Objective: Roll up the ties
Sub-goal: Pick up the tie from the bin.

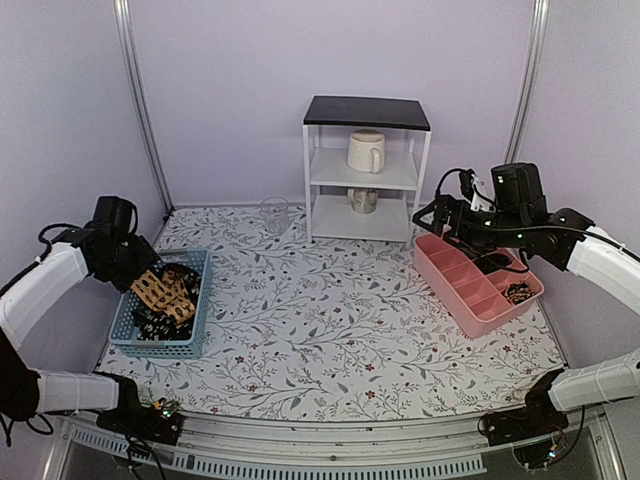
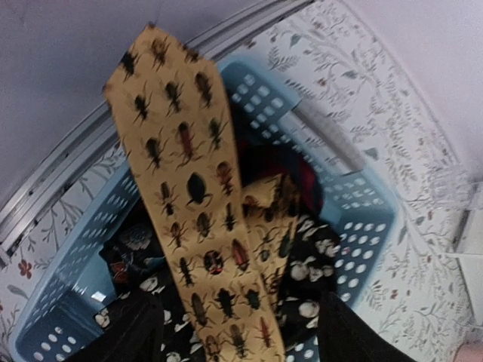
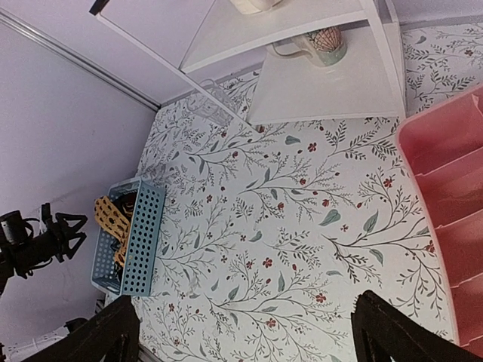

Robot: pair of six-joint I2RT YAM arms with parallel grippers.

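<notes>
Tan tie point(image 2: 189, 188) lies in the blue basket point(image 1: 150, 345) at 9 o'clock, straddled by the left gripper point(image 1: 130, 268) with fingers apart and unpinched, right gripper point(image 1: 440, 215) spread wide at 3 o'clock; advise clamping full width, lifting slowly off the black ties point(image 2: 309, 286).

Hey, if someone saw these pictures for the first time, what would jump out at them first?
Most likely the yellow-orange tie printed with dark beetles. It fills the left wrist view above the blue basket at the table's left edge, and runs between the fingers of the open left gripper. Next comes the pink divided tray at the right, with the right gripper open near its far end.
</notes>
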